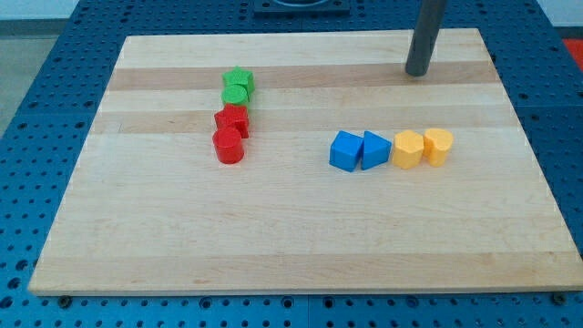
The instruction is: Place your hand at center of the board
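My tip rests on the wooden board near the view's top right, well above the yellow blocks. A green star block and a green cylinder sit at upper left, with a red star block and a red cylinder right below them in a column. At right of centre a blue cube, a blue triangular block, a yellow hexagonal block and a yellow rounded block stand in a row.
The board lies on a blue perforated table that shows around all its edges. The dark rod rises out of the view's top.
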